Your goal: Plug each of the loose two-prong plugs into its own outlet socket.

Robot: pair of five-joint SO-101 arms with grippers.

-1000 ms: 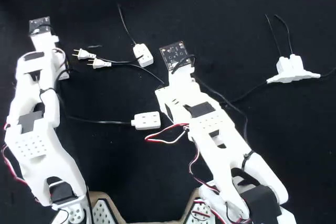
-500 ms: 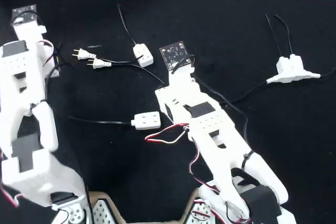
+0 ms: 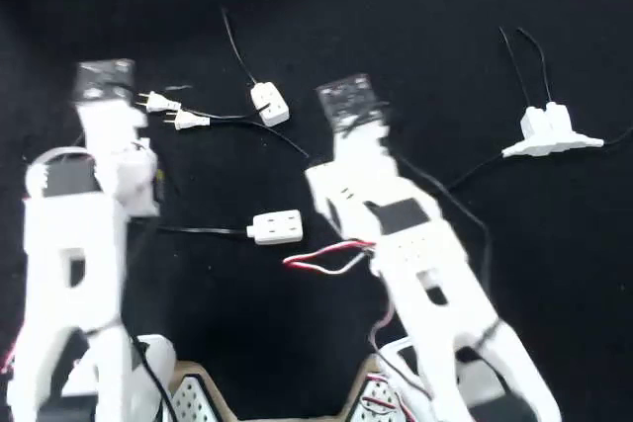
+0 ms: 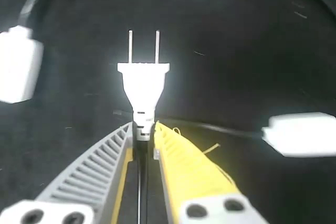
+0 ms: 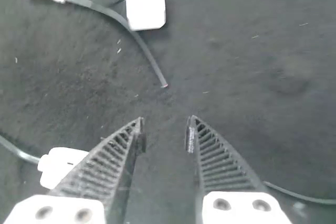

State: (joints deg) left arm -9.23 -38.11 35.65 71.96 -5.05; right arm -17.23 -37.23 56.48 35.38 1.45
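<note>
Even overhead light, matte black table (image 3: 475,46), blown-out glare on the white plug (image 4: 143,85)

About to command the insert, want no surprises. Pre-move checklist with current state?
1. Left gripper grip: ok, jaws shut on the cord end of the white plastic two-prong plug.
2. Prongs straight: ok, both parallel.
3. Prongs facing a socket: not ok, they face bare black cloth table; white rectangular outlet block lies off to the side.
4. Right gripper free: ok, jaws open, empty.
5. Other white two-prong plugs seated: not ok, two lie loose on the table.
6. Held plug clear of table: ok.
</note>
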